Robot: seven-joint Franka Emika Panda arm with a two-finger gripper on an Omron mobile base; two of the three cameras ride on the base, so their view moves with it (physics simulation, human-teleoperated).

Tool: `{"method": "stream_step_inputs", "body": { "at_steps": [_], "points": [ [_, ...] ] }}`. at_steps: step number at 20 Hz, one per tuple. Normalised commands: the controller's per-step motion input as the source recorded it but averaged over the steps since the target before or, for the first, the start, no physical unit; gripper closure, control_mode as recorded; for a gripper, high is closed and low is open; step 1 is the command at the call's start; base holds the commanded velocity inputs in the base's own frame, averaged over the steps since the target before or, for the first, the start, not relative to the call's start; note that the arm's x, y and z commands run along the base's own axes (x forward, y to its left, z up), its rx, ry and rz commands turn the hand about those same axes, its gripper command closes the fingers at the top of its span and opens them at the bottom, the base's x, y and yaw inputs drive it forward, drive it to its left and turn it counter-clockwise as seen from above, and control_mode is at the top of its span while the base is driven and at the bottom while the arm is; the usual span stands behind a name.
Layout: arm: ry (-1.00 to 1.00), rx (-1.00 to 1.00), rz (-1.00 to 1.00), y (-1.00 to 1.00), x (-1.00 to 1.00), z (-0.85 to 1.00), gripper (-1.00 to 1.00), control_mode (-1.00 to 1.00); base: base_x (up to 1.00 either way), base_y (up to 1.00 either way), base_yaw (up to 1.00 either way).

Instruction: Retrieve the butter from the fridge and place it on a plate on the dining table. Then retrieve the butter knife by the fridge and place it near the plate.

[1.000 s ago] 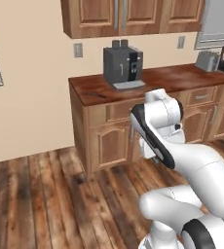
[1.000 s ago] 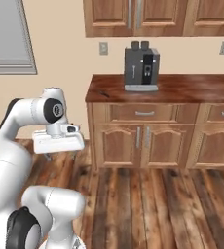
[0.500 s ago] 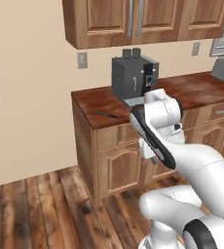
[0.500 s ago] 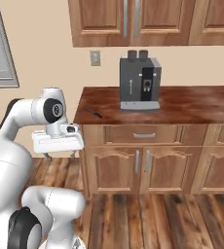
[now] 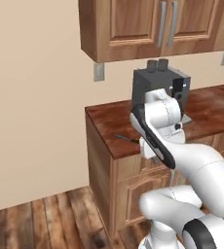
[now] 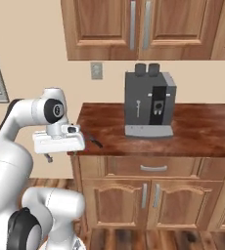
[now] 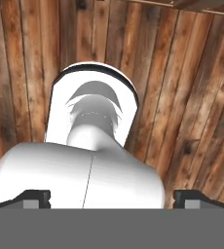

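Lying near the counter's (image 6: 192,139) corner, the butter knife (image 6: 93,140) is showing half hidden behind the hand; gripper (image 7: 112,198) is gaping wide over floorboards (image 7: 192,97)

White glossy arm (image 5: 192,160), rounded link shells, dark bands at joints; black disc on elbow joint (image 6: 54,111); white boxy hand (image 6: 58,142).

Layout of the scene. A counter (image 6: 192,139) stands against the back wall, with wall cabinets (image 6: 144,29) above it. A coffee machine (image 6: 147,105) sits on the counter towards the wall; the butter knife (image 6: 93,140) lies near the counter's left front corner, left of the machine. Plank floor (image 5: 41,219) lies below.
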Motion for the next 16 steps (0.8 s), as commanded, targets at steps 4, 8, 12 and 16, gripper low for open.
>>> {"method": "stream_step_inputs", "body": {
  "at_steps": [4,8,12,16],
  "points": [
    [0.0,0.0,0.0,0.0,0.0,0.0,-1.0,1.0,0.88,-0.27,0.15],
    [0.0,0.0,0.0,0.0,0.0,0.0,-1.0,1.0,0.59,-0.5,0.1],
    [0.0,0.0,0.0,0.0,0.0,0.0,-1.0,1.0,0.04,-0.68,0.01],
    [0.0,0.0,0.0,0.0,0.0,0.0,-1.0,1.0,0.0,-0.06,0.0]
  ]
}}
